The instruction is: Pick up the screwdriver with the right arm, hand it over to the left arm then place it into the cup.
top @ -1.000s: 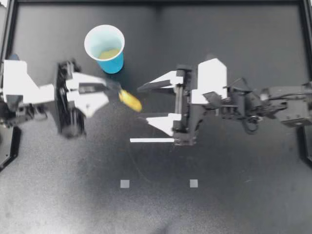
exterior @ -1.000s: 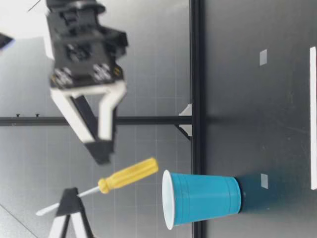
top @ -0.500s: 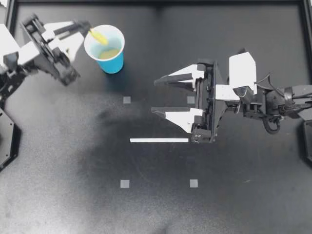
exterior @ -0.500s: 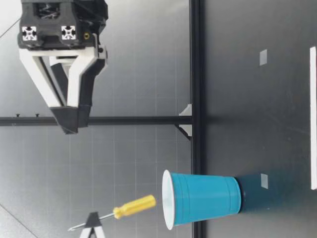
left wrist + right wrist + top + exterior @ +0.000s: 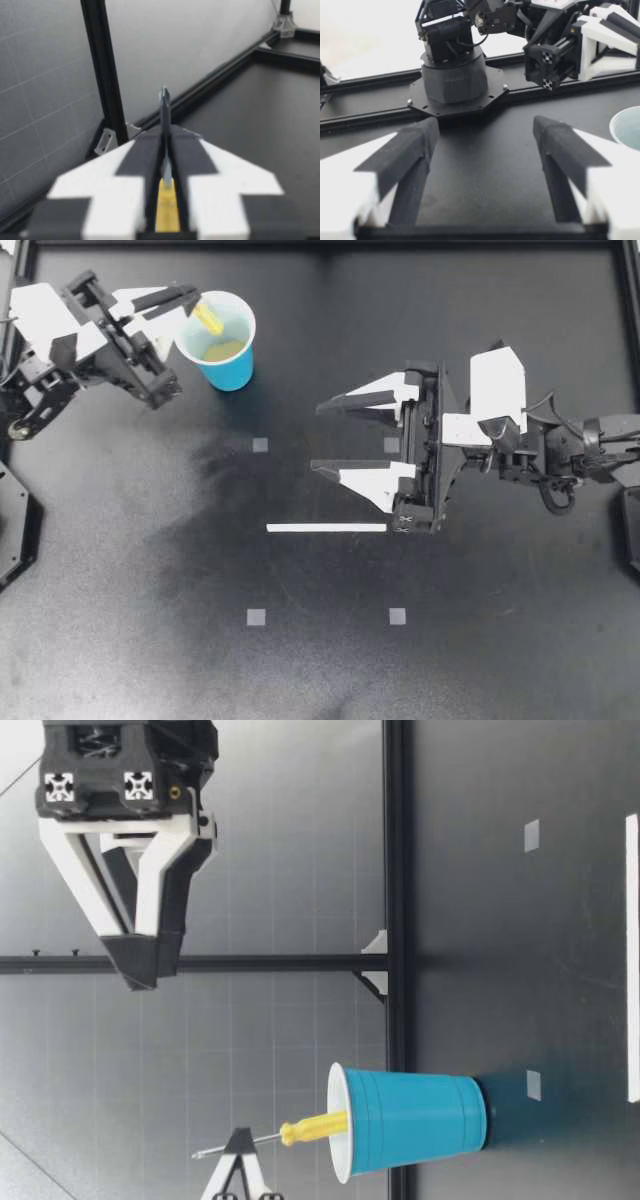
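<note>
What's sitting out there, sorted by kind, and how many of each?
Blue cup: 1
Yellow screwdriver: 1
White strip: 1
Grey square marks: 4
Grippers: 2 (left gripper, right gripper)
Total: 9

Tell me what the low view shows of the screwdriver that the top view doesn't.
Low view only: the screwdriver handle's end sits below the cup rim, shaft pointing up. Top view only: the cup's inside, handle near the rim beside my left gripper. Both: that gripper opening around the screwdriver; my right gripper open, away from the cup.
</note>
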Tool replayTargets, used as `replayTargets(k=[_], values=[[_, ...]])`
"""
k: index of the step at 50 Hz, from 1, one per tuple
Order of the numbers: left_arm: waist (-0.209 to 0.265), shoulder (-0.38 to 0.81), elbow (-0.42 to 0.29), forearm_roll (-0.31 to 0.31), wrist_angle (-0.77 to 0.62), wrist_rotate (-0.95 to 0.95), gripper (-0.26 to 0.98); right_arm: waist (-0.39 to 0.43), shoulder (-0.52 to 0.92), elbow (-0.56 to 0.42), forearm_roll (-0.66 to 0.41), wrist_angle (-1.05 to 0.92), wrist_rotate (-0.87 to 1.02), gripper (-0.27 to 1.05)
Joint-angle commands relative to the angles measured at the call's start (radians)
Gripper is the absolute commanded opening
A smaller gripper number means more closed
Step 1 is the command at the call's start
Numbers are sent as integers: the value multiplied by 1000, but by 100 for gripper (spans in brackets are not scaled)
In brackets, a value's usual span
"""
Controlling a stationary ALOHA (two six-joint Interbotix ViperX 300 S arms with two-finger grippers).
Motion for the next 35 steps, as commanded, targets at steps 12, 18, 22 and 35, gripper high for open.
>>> replayTargets(k=[12, 18, 22, 35], values=[[5, -11, -31, 0, 17, -3, 53, -3, -17, -11, 2, -9, -2, 73], [5, -21, -31, 0, 26, -5, 54, -3, -17, -9, 2, -9, -2, 73], [3, -31, -32, 2, 37, -5, 54, -3, -18, -9, 2, -11, -2, 73], [-3, -77, -40, 6, 61, -8, 54, -3, -23, -8, 2, -9, 0, 73]])
